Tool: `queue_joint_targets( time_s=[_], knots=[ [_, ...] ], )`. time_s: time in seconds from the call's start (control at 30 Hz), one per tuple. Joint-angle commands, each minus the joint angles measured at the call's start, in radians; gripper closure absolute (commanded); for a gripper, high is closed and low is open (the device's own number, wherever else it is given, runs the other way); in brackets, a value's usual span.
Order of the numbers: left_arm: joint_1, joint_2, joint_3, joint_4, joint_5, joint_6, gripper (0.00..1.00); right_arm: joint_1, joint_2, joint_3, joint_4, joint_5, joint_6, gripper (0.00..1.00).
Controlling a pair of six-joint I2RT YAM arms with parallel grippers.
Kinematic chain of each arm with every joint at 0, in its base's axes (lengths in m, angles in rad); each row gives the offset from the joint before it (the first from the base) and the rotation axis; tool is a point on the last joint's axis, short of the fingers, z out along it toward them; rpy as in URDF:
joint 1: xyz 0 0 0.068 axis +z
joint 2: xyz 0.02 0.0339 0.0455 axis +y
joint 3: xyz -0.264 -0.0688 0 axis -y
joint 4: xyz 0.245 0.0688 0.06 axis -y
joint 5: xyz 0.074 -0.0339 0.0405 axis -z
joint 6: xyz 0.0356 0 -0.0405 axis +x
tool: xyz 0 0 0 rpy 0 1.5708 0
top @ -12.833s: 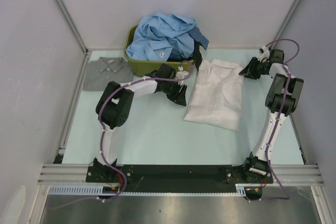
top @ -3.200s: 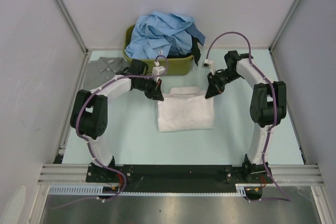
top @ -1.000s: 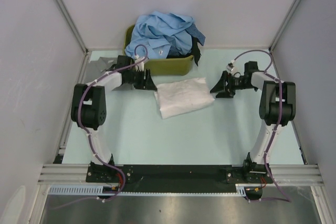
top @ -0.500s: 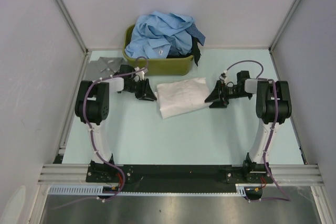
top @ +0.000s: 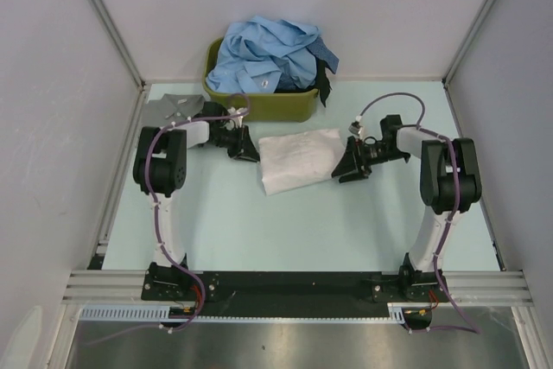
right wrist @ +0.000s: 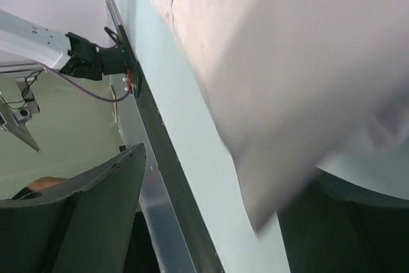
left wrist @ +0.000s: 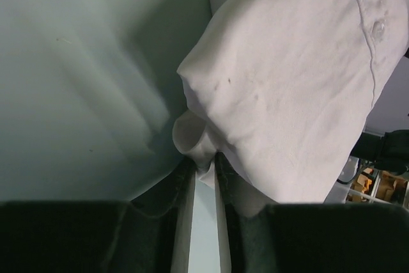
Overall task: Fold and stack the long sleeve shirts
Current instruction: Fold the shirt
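A folded white long sleeve shirt [top: 301, 160] lies on the table in the top view. My left gripper [top: 251, 155] sits low at the shirt's left edge. In the left wrist view its jaws [left wrist: 206, 162] are nearly together, pinching a small fold of the white shirt [left wrist: 287, 81]. My right gripper [top: 346, 168] is at the right edge of the shirt. The right wrist view shows it [right wrist: 211, 183] wide open, with the white shirt's [right wrist: 287, 62] corner reaching in between the fingers. Several light blue shirts [top: 268, 51] are heaped in the tub. A grey shirt [top: 173, 110] lies at the back left.
The olive-green tub [top: 259, 108] stands at the back, just behind the left gripper. A dark garment [top: 325, 85] hangs over the tub's right end. Frame rails [top: 117, 179] border the table on the left and right.
My left gripper has slid left to the shirt's left edge and closed on a fold of it. My right gripper has moved left to the right edge, still open.
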Motion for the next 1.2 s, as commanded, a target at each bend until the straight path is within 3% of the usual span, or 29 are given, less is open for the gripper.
queue_joint_targets(
  time_s=[0.0, 0.13, 0.3, 0.7, 0.83, 0.9, 0.93, 1.0, 1.17],
  knots=[
    [0.001, -0.040, -0.021, 0.105, 0.032, -0.006, 0.72, -0.132, -0.080, 0.084, -0.263, 0.020, -0.252, 0.19],
    [0.002, -0.118, -0.127, 0.183, 0.072, -0.037, 0.59, -0.203, -0.171, 0.046, -0.160, 0.042, -0.256, 0.15],
    [0.016, -0.206, -0.218, 0.175, 0.063, -0.026, 0.43, -0.165, -0.187, -0.018, 0.126, 0.040, -0.256, 0.12],
    [0.086, -0.318, -0.317, 0.027, 0.035, 0.076, 0.40, -0.033, -0.045, 0.031, 0.139, 0.051, -0.535, 0.14],
    [0.099, -0.362, -0.351, 0.000, 0.039, 0.115, 0.41, 0.006, -0.028, 0.046, 0.027, 0.054, -0.602, 0.28],
    [0.102, -0.380, -0.370, -0.004, 0.042, 0.133, 0.41, 0.022, -0.015, 0.061, -0.027, 0.054, -0.608, 0.40],
    [0.103, -0.399, -0.374, -0.007, 0.047, 0.138, 0.41, 0.030, 0.003, 0.070, -0.096, 0.055, -0.608, 0.54],
    [0.103, -0.416, -0.390, -0.010, 0.062, 0.167, 0.42, 0.041, 0.018, 0.092, -0.159, 0.031, -0.569, 0.64],
    [0.097, -0.459, -0.420, -0.009, 0.101, 0.207, 0.42, 0.044, 0.000, 0.067, -0.240, -0.015, -0.460, 0.77]
  ],
)
